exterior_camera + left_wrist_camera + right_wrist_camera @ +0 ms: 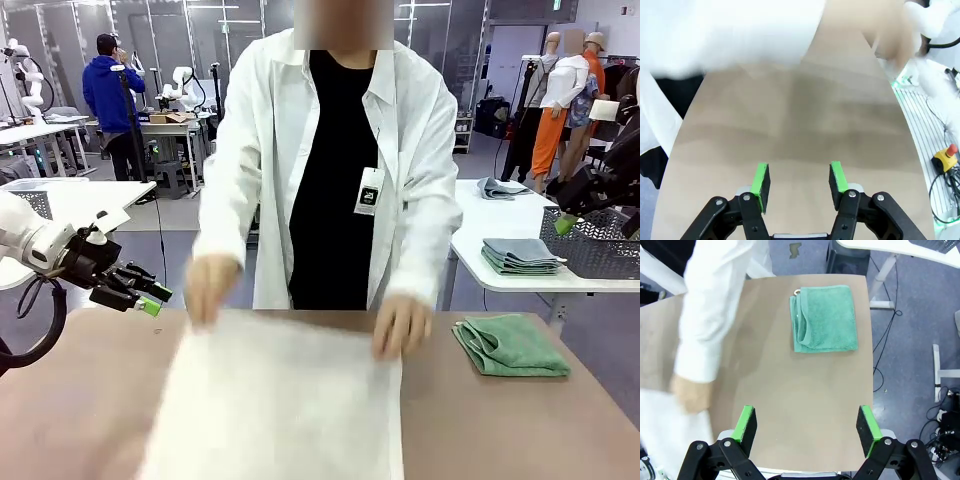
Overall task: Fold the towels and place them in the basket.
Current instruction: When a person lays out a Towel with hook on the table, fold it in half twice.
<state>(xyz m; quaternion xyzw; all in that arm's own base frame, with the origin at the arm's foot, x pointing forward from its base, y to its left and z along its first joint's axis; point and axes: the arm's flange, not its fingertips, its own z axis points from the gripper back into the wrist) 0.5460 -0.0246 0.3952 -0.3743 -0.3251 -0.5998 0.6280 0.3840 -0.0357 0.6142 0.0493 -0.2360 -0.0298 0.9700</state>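
On your brown table (500, 420), a person's hands (400, 325) were spreading out the cream terry towel (280, 400), with the folded sea-green terry towel (510, 345) nearby. Your left claw (797, 175) gaped partway and your right claw (807, 422) wide, both empty.

Folded grey cloths (521, 256) stacked on a white table (508, 218).

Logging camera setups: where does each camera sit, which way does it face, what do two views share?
Front view: between the arms, facing across the brown wooden table at a white-coated person handling a cream terry towel; left claw at left.
Left wrist view: on that wrist, looking past the open left claw at bare tabletop.
Right wrist view: likewise, past the open right claw at a folded sea-green terry towel.
Shared: front and right wrist views show that green towel and the person's hand.
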